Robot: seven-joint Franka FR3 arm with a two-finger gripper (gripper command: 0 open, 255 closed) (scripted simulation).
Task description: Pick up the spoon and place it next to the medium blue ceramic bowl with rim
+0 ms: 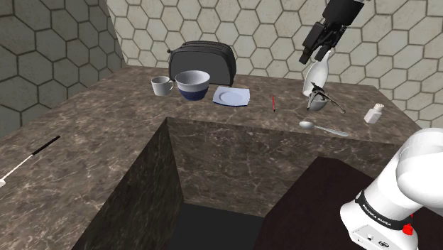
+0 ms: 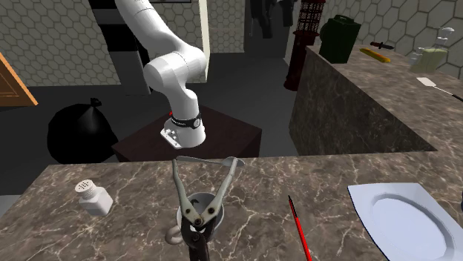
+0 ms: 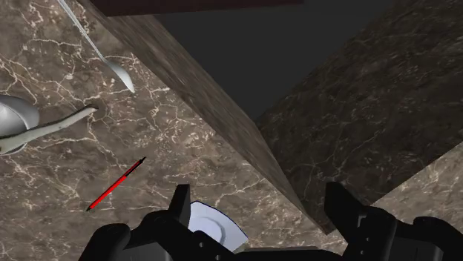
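Note:
A silvery spoon (image 1: 323,128) lies on the marble counter (image 1: 234,135) near its front edge, at the shoulder view's right. It also lies in front of the tongs as spoon (image 2: 205,160), and ahead of the gripper as spoon (image 3: 111,64). The blue bowl (image 1: 192,84) with a white inside stands far off at the back, in front of a toaster. My gripper (image 1: 311,54) hangs high above the counter, well above the spoon. In the wrist view the gripper (image 3: 258,215) is open, with nothing between its fingers.
A white mug (image 1: 162,86) stands beside the bowl, a square plate (image 1: 231,95) on its other side, and a dark toaster (image 1: 202,62) behind. A red pen (image 1: 274,102), tongs in a cup (image 1: 317,101) and a shaker (image 1: 374,112) lie near the spoon. The counter has a deep recess (image 1: 213,213).

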